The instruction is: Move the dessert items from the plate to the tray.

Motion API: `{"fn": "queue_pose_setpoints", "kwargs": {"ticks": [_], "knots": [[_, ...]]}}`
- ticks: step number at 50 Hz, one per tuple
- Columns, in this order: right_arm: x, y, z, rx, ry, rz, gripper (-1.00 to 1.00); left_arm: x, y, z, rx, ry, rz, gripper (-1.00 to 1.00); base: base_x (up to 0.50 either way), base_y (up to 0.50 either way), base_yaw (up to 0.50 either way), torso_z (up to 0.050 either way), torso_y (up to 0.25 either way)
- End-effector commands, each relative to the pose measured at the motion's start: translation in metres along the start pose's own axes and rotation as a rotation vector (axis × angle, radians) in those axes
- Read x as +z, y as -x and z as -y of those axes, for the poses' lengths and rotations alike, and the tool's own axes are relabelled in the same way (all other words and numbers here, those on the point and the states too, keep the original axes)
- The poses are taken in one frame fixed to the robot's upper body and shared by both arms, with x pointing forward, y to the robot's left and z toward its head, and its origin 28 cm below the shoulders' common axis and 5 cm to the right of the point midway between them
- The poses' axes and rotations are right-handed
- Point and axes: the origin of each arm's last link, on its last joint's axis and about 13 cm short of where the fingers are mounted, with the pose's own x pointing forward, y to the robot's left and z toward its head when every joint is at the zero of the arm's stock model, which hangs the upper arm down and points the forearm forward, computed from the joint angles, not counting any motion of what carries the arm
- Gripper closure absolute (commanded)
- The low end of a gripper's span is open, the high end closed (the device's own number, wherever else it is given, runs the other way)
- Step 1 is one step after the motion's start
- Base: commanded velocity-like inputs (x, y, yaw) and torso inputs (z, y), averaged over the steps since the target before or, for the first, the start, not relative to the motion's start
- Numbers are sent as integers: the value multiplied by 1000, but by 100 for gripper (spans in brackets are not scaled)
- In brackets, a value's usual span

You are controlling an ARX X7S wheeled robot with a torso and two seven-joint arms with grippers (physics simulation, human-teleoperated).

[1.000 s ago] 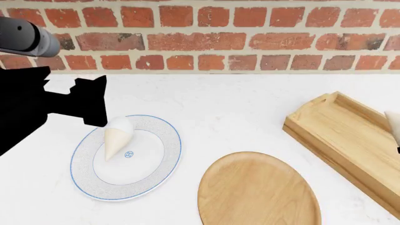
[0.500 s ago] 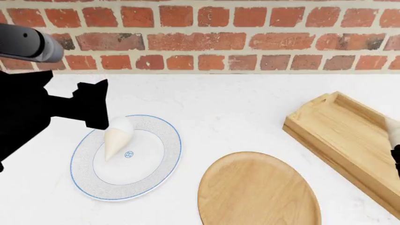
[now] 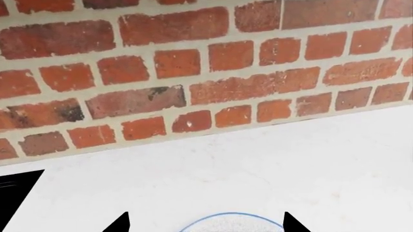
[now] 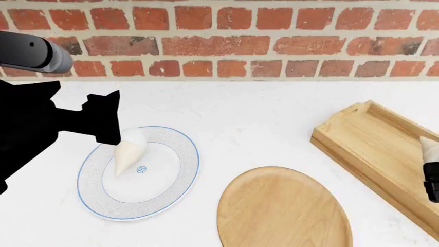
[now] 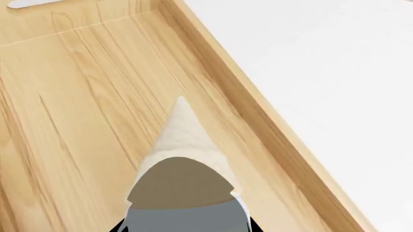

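Observation:
One ice-cream cone point(image 4: 128, 152) lies on the white blue-rimmed plate point(image 4: 161, 191), its scoop toward the wall. My left gripper point(image 4: 106, 128) hovers just left of and above that scoop, open and empty. In the left wrist view its two fingertips point(image 3: 121, 224) stand wide apart over the plate's far rim point(image 3: 232, 221). My right gripper point(image 4: 432, 172) is shut on the second cone point(image 4: 429, 147), tip pointing away, over the light-wood tray point(image 4: 373, 146). In the right wrist view that cone point(image 5: 183, 137) points away just above the tray floor point(image 5: 71, 106); the gripper point(image 5: 185, 226) is mostly hidden behind it.
A flat round wooden plate point(image 4: 285, 208) lies at the front between the white plate and the tray. A brick wall point(image 4: 226, 36) runs along the back of the white counter point(image 4: 254, 113). The tray's raised side point(image 5: 258, 111) borders the counter.
My right gripper has come down toward the tray floor with its cone. My left gripper has edged slightly right, closer to the cone on the plate.

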Motion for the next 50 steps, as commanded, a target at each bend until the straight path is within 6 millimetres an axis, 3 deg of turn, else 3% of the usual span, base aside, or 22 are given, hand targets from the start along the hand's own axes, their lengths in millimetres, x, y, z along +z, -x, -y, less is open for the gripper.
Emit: {"fn": "queue_pose_setpoints", "kwargs": {"ticks": [1, 13, 14, 27, 41, 50], "knots": [[2, 1, 4, -42, -6, 14, 100, 0, -1, 0, -2, 2, 0, -100, 0, 0, 0, 0, 0], [-1, -6, -1, -24, 12, -4, 100, -3, -2, 0, -3, 3, -5, -100, 0, 0, 0, 0, 1], [0, -6, -2, -21, 15, -3, -100, -3, -2, 0, -3, 3, -5, -100, 0, 0, 0, 0, 0], [26, 18, 0, -12, 39, 92, -100, -5, -3, 0, -4, 4, -8, -100, 0, 0, 0, 0, 0], [74, 85, -4, 40, 133, 335, -100, -3, -2, 0, -4, 4, -7, -100, 0, 0, 0, 0, 0], [85, 112, -11, 72, 174, 435, -100, 3, 1, 1, -1, -26, -26, -100, 0, 0, 0, 0, 0]]}}
